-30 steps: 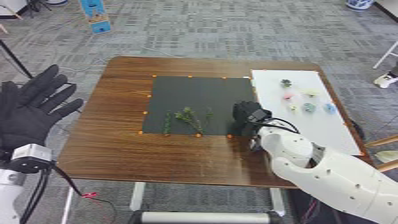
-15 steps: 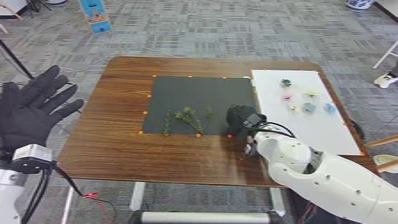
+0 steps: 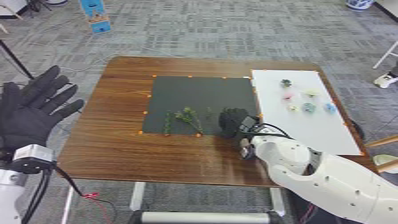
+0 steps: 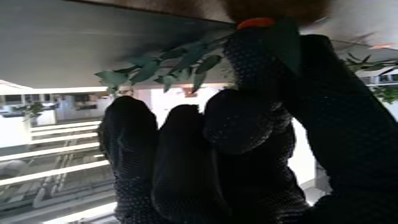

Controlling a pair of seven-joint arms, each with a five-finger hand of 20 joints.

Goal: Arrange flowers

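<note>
On blk. mat [image 3: 200, 88], 3 sprigs [image 3: 186, 117] left of R hand [image 3: 234, 120].

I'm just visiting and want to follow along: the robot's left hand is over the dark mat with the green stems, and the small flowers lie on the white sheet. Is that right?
Not quite: the head view shows the right hand over the dark mat with the green stems, not the left. The small flowers do lie on the white sheet.

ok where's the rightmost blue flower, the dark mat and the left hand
rightmost blue flower [image 3: 330, 108]: head view, on its bloom
dark mat [image 3: 204, 89]: head view, bare far part
left hand [image 3: 25, 121]: head view, middle of the glove
</note>
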